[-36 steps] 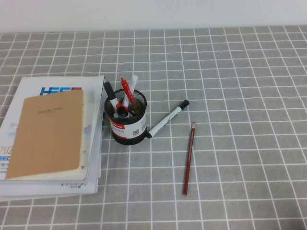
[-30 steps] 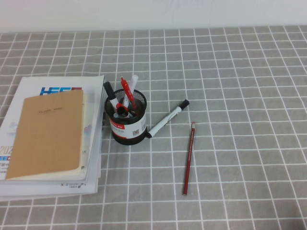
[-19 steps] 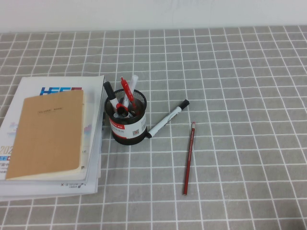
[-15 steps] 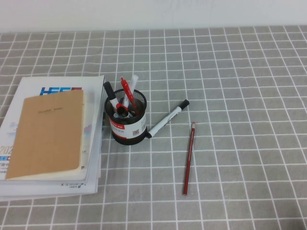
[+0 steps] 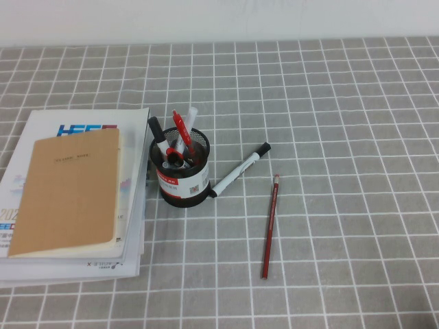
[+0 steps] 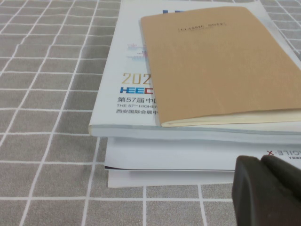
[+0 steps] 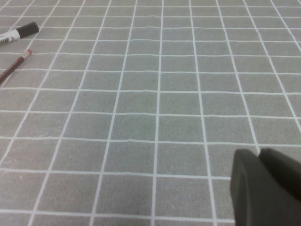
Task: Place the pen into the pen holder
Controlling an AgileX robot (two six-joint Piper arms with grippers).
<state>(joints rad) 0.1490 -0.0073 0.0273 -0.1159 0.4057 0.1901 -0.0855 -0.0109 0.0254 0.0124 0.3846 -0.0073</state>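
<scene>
We are seeing nothing changed from earlier: the pen [image 5: 270,226] is lying flat, right of the pen holder [image 5: 181,173], to the right of the white marker [image 5: 240,170]. Our left gripper [image 6: 268,190] is hovering beside the books [image 6: 197,84], our right gripper [image 7: 265,186] over bare cloth; both look closed and empty.

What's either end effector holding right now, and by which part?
Nothing. The pen lies free on the table. Left end effector sits by the books, right end effector over bare cloth; both shut.
</scene>
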